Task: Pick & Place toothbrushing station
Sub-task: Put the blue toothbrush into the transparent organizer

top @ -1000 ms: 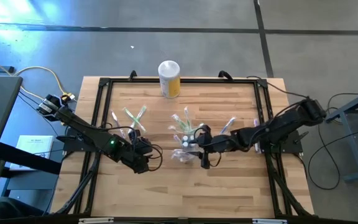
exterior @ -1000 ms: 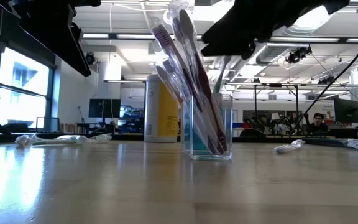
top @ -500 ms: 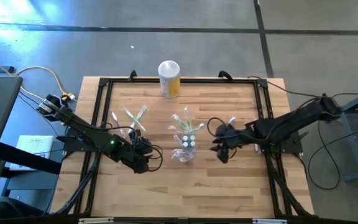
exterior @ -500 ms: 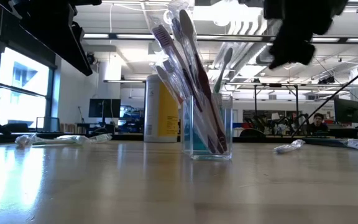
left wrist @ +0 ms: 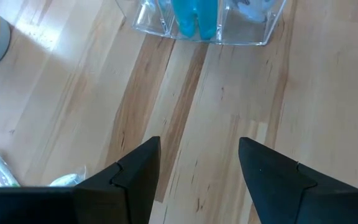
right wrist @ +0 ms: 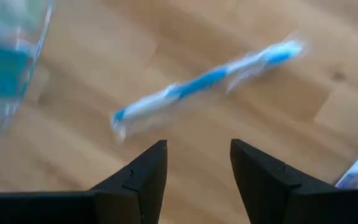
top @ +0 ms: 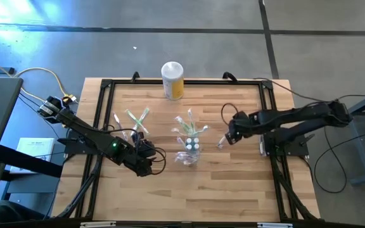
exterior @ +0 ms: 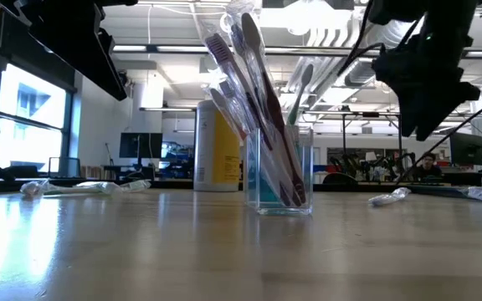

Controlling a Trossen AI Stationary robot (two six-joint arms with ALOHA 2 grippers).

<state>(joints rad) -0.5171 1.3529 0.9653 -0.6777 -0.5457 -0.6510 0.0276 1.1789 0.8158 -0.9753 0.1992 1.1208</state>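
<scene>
The clear cup (top: 188, 154) stands upright on the wooden table, mid-table, with several toothbrushes (exterior: 245, 75) leaning in it. A wrapped blue toothbrush (right wrist: 207, 81) lies flat on the table just right of the cup. My right gripper (right wrist: 197, 146) hangs above this toothbrush, pointing down, open, touching nothing. It shows in the high view too, as right gripper (top: 229, 137). My left gripper (left wrist: 197, 146) waits open above the table, left of the cup, aimed at the cup's base (left wrist: 204, 25). It also shows as left gripper (top: 151, 160) in the high view.
A yellow canister with a white lid (top: 172, 79) stands at the table's far edge. Loose wrapped toothbrushes (top: 137, 119) lie at the far left. More toothbrushes (exterior: 389, 197) lie at the right. A black frame (top: 103, 101) rims the table.
My right gripper has drawn away from above the cup toward the table's right edge. It has tipped from nearly level to pointing down and rolled about its own axis. It now hangs over the loose blue toothbrush. The cup and its toothbrushes have stayed put.
</scene>
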